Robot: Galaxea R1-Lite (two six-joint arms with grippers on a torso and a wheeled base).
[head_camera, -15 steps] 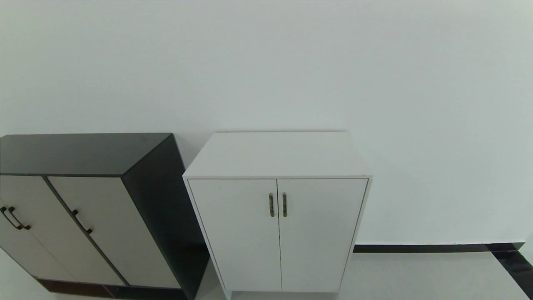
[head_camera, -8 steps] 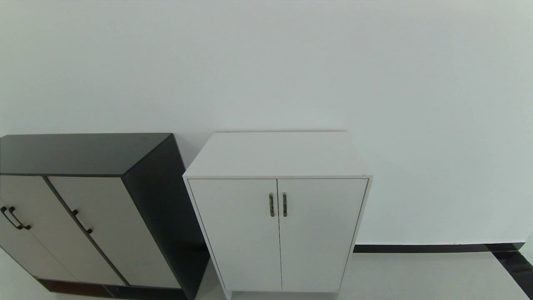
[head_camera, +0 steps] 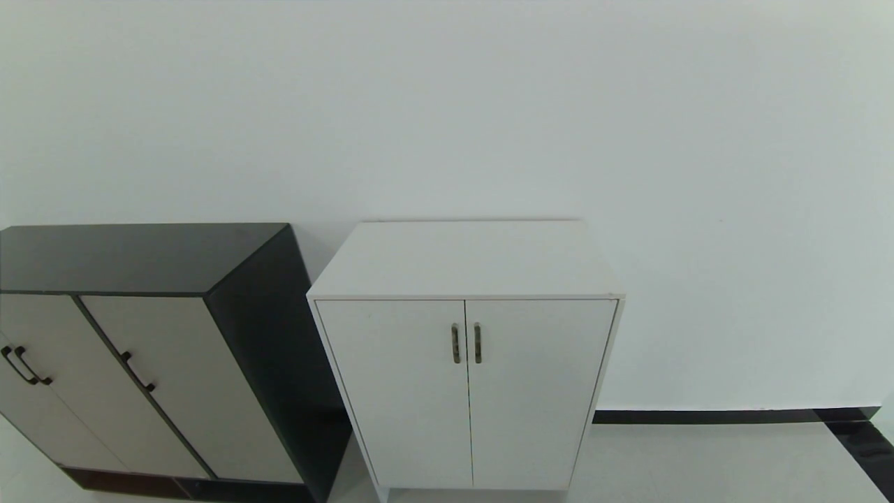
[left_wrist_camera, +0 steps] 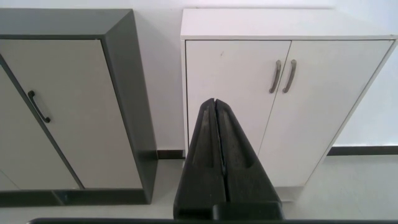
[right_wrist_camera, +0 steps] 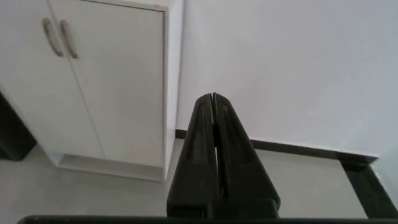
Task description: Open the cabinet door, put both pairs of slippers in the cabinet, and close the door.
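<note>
Standing unchanged, white cabinet point(head_camera: 398, 391), still closed

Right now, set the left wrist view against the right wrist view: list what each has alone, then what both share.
Left wrist view: the grey door and black handle of the black cabinet, behind the shut left gripper.
Right wrist view: the side panel of the white cabinet, behind the shut right gripper.
Both: that cabinet's closed doors, paired handles, black skirting.

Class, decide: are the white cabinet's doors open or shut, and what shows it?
Shut. Both doors of the white cabinet lie flush with its front, meeting at a thin seam between the handles.
</note>
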